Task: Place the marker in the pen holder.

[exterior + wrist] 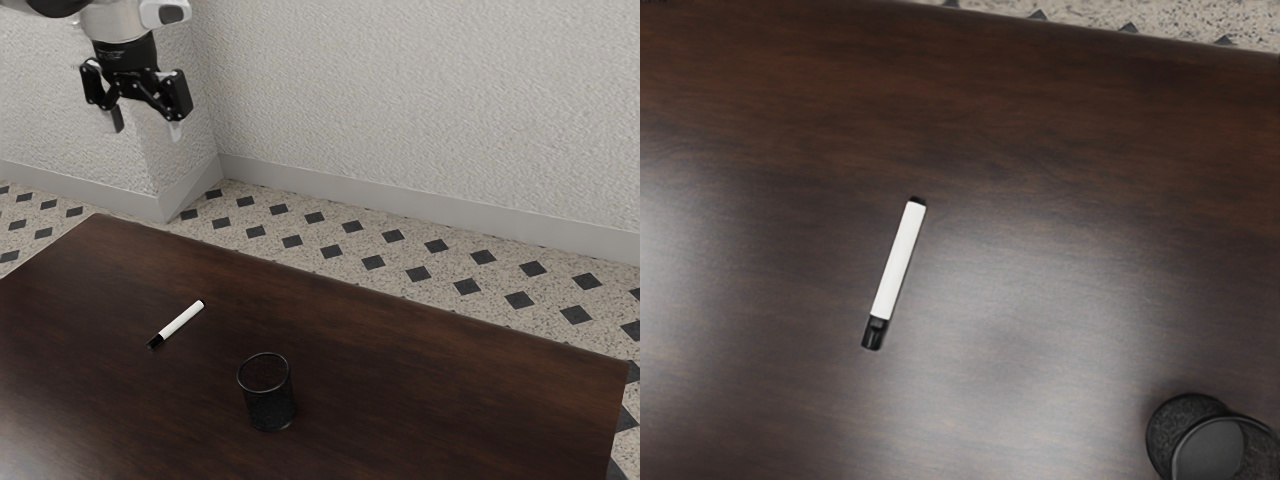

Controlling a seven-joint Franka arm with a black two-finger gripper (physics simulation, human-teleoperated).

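Observation:
High above the table, at the upper left of the exterior view, my gripper (147, 128) stands open, its two fingers well apart with nothing between them. A white marker (181, 320) with a black cap lies flat on the table; in the wrist view the marker (897, 262) rests below my hand, untouched. The pen holder, a round black mesh cup (269, 398), stands upright a short way from the marker's capped end. In the wrist view the pen holder (1185, 432) is partly cut off at the picture's corner.
The dark brown wooden table (400, 350) bears both things. Its far edge runs along a tiled floor (352, 242) with black diamonds. Behind are a textured white wall (420, 100) and a wall corner, close to the gripper in the exterior view.

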